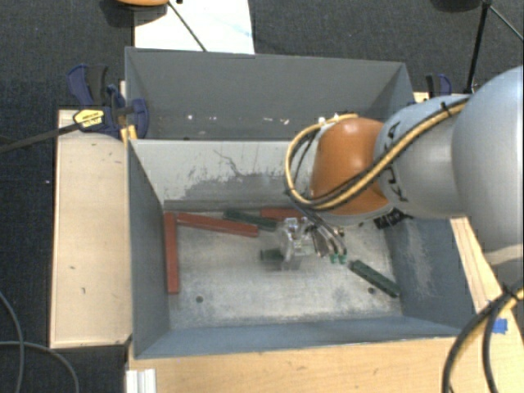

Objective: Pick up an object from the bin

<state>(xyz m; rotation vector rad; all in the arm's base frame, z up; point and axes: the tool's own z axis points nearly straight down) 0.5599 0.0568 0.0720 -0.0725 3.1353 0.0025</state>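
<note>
Gripper (299,248) down near the bin (146,252) floor.
I see a small dark piece (271,256) just beside it on the view's left, a green pen (374,277) near its other side, two red-brown bars (214,224) farther left.

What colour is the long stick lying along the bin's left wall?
The stick is reddish-brown, clearest in the camera view from above.

On my screen I see a thick silver-grey rounded arm (467,154), smooth-shelled and bulky. At its wrist sits a glossy orange dome-shaped cover (344,166). Black and yellow cables (291,164) run along the grey shell and loop wide round the orange dome. Dark lettering marks the grey shell beside the dome; I cannot read it. Beneath the dome is a small silvery metal tool (304,246).
</note>
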